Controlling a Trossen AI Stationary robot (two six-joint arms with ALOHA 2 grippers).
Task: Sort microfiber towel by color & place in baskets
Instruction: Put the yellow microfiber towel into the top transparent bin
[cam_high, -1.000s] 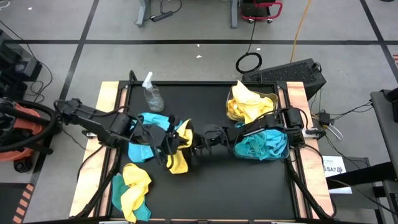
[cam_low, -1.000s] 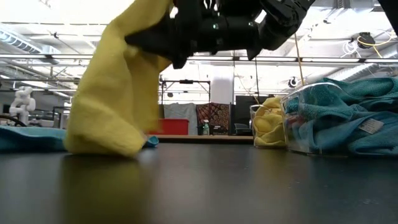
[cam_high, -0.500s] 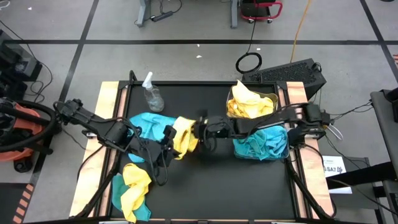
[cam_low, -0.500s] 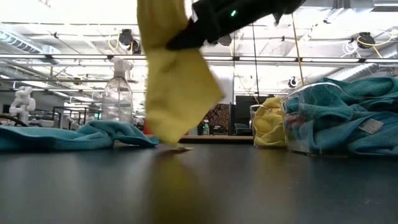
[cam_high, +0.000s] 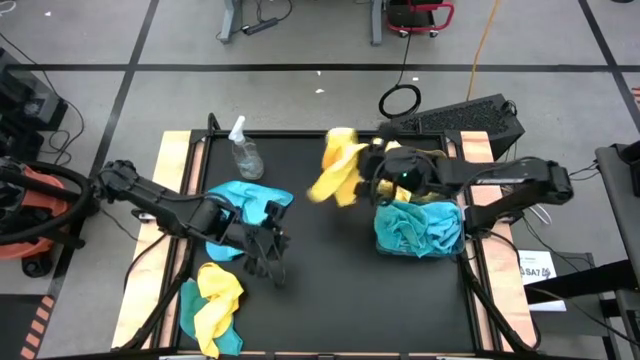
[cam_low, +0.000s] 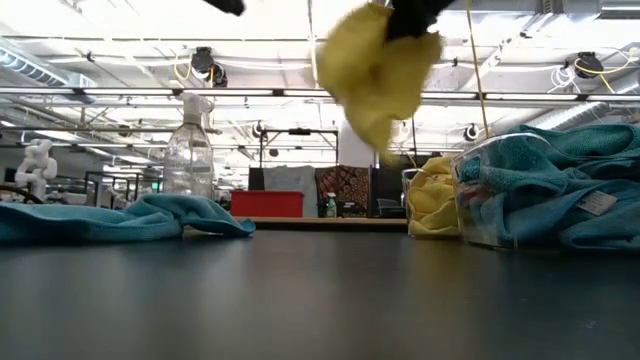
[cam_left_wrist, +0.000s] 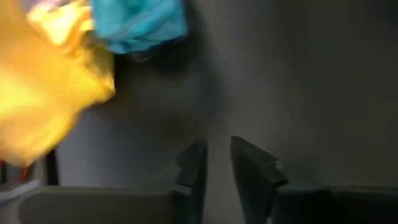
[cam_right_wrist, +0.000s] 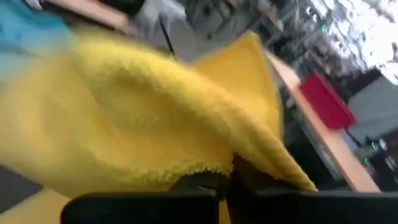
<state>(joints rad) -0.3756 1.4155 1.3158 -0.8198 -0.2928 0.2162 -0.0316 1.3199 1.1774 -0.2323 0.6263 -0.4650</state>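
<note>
My right gripper (cam_high: 365, 180) is shut on a yellow microfiber towel (cam_high: 335, 172), held high over the table's far middle, just left of the baskets. The far basket (cam_high: 432, 160) holds yellow towels and the near basket (cam_high: 458, 232) holds teal ones. A teal towel (cam_high: 245, 200) lies spread flat on the table at the left. A yellow and a teal towel (cam_high: 210, 300) lie bunched at the near left. My left gripper (cam_left_wrist: 217, 168) hovers over bare table beside that pile, slightly open, with nothing between its fingers. My right gripper pinches a gathered edge of the yellow towel (cam_right_wrist: 239, 163) between its two fingers. The fingers come nearly level from the table's right side. The towel (cam_low: 375, 70) hangs slack below and past the fingers, lifted clear of the table.
A clear spray bottle (cam_high: 243, 150) stands at the far left of the black mat. Wooden rails (cam_high: 170, 190) run along the left and right sides. The mat's middle and near right (cam_high: 370, 300) lie bare.
My right gripper has risen and swung toward the far right, to beside the baskets, turning while staying nearly level. The yellow towel, whose lower end trailed on the table, now hangs clear. My left gripper has parted from the towel and sunk toward the near edge.
</note>
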